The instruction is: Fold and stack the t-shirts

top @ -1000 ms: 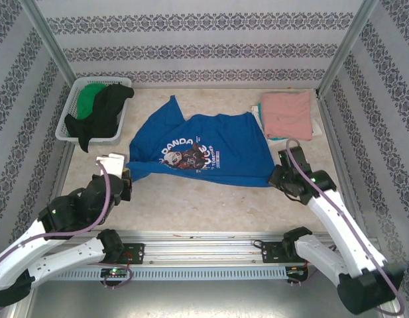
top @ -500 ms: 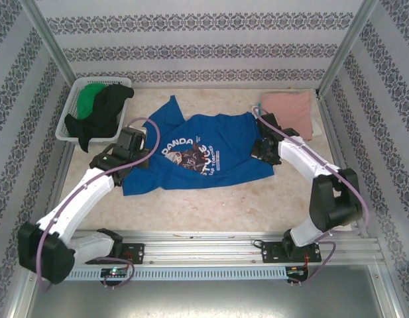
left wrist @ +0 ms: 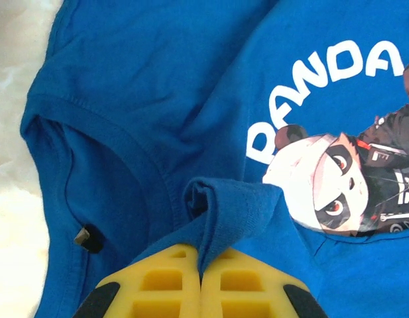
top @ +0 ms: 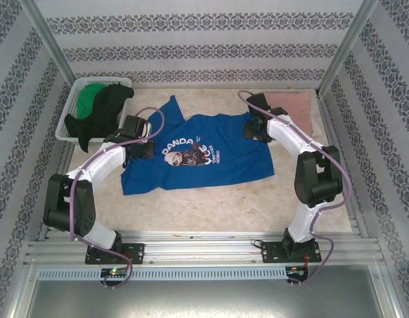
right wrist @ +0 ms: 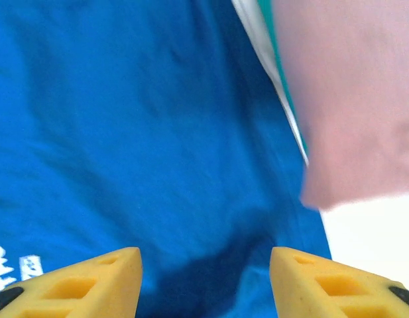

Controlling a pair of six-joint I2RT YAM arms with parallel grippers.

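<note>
The royal-blue t-shirt [top: 211,159] with a panda print lies mid-table, its near part doubled over. My left gripper [top: 142,150] is at the shirt's left side, near the collar. Its yellow jaws are shut on a pinched fold of the blue cloth [left wrist: 224,205], and the left gripper [left wrist: 203,255] hangs just over the collar. My right gripper [top: 253,130] hovers over the shirt's far right corner. In the wrist view the right gripper [right wrist: 205,255] is open above blue cloth [right wrist: 124,132] with nothing between its fingers. A folded salmon-pink t-shirt [top: 293,106] lies just to its right.
A white slatted basket [top: 66,122] at the far left holds a black t-shirt [top: 105,112] and a green one [top: 90,95]. Under the pink t-shirt [right wrist: 350,99] white and teal cloth edges [right wrist: 278,73] peek out. Patterned walls close in the table.
Both arms swept from the near edge toward the back, carrying the blue shirt's near edge over itself. The right gripper has opened and let the cloth go.
</note>
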